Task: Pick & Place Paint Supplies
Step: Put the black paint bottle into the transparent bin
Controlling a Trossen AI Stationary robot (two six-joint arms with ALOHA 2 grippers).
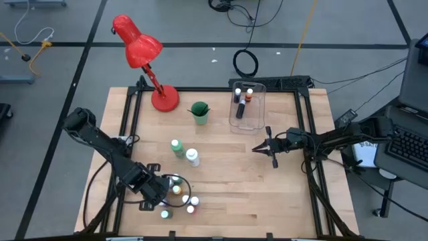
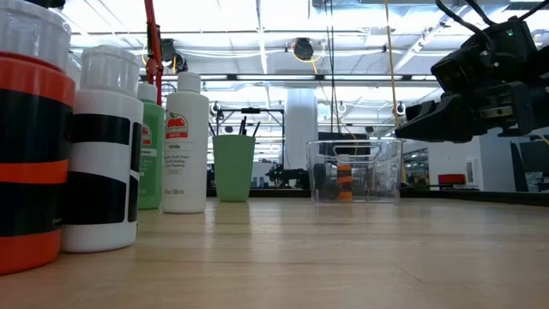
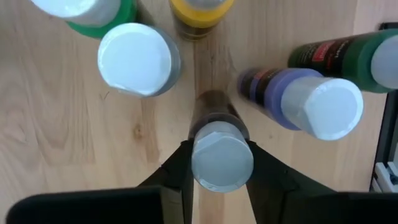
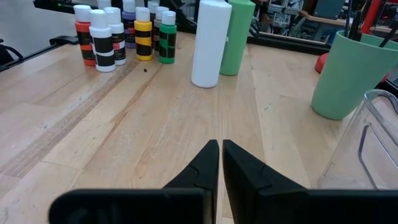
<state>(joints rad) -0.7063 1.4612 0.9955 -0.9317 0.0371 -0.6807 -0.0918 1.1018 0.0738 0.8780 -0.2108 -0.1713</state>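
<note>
the left gripper (image 3: 221,165) hangs over the cluster of small paint bottles (image 1: 179,197) near the front edge of the table (image 1: 267,194), toward its left corner, and its two dark fingers (image 3: 177,168) sit against either side of one brown paint bottle (image 3: 219,146), just under its white cap; they look closed on it, though whether the squeeze is firm yet i can't say. i'd judge the bottle light, rigid plastic, smooth and round, so it could twist or slip; the neck below the cap looks the safest hold, and neighbours crowd it closely, a purple bottle (image 3: 298,96) standing upright just beside. the right gripper (image 4: 221,165) waits with its fingers pressed together and nothing in them, over the right-hand middle of the table. the tall green bottle (image 1: 177,148) and tall white bottle (image 1: 192,157) stand touching near the table's middle, with the green cup (image 1: 199,112) and the clear bin (image 1: 246,106) toward the back edge, a red lamp (image 1: 144,57) at the back left. the table is pale bare wood, even and dry-looking. beyond lies an open workshop with bright ceiling lights and cables on the floor.
</note>
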